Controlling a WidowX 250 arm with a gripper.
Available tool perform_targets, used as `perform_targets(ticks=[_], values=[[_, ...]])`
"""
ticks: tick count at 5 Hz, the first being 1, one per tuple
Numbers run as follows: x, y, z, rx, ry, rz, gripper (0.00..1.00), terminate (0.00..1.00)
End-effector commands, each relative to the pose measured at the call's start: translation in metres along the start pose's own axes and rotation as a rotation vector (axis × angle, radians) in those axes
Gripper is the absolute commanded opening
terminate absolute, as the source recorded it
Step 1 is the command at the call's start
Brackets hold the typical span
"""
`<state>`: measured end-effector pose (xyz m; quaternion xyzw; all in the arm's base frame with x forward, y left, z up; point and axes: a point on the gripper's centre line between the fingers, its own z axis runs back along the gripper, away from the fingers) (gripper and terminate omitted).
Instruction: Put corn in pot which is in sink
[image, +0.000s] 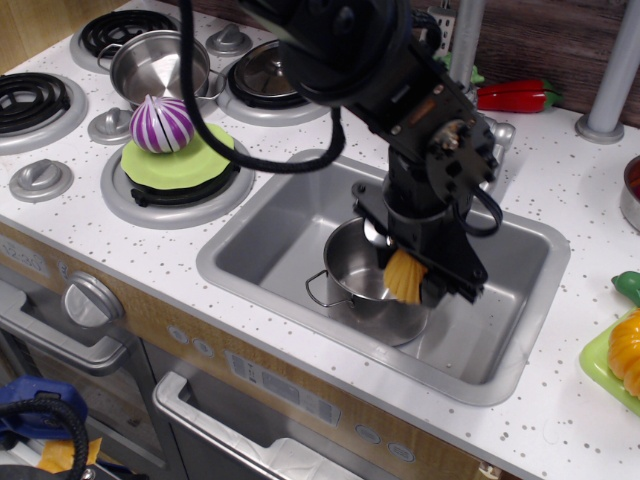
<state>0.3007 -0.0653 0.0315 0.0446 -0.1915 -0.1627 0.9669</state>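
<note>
Fingers (408, 277): closed around the corn (403, 278)
Corn: held above the pot's (362, 268) right rim
Pot: seated inside the sink (290, 215)

Pot (352, 268) shiny polished steel; sink (280, 215) matt grey; corn (405, 277) ribbed yellow plastic.

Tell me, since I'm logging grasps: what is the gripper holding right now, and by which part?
The gripper holds the corn, its jaws clamped on the two sides, the lower end sticking out, over the pot in the sink.
</note>
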Motion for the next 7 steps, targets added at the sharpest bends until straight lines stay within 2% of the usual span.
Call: perform_targets(ticks=[1,3,4,5,6,7], values=[[0.011,0.029,-0.013,-0.008,-0.038,-0.045,0.00,0.00],[0.016,0.042,-0.017,-0.033,-0.021,-0.064,0.00,0.00],[0.017,0.046,-0.018,-0.045,-0.015,-0.091,1.00,0.00],[0.019,0.051,-0.022,-0.081,-0.024,-0.106,1.00,0.00],[0.019,0.051,-0.022,-0.081,-0.024,-0.106,1.00,0.00],[0.019,0.051,-0.022,-0.081,-0.024,-0.106,1.00,1.00]])
